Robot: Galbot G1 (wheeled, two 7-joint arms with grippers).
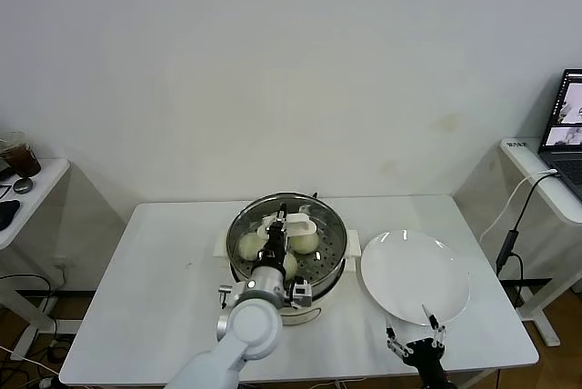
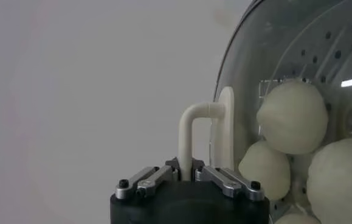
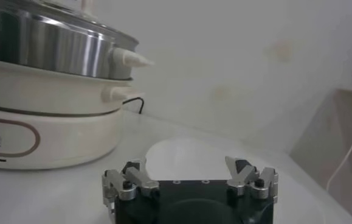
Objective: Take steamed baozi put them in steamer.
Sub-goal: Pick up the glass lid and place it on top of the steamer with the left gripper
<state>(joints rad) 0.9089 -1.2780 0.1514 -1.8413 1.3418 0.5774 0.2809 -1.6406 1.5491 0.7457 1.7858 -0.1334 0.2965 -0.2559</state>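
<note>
left claw (image 2: 186,173) pinching the white handle (image 2: 203,131) of the glass lid (image 1: 286,230) over the steamer (image 1: 332,266), where the steamed baozi (image 2: 292,117) already sit; right claw (image 3: 191,179) spread, idle near the empty plate (image 1: 414,275) on the tabletop (image 1: 155,289); a slipping pinch could drop the lid onto the buns.

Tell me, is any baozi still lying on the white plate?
No, the white plate is bare in the head view, and the baozi sit inside the steamer.
</note>
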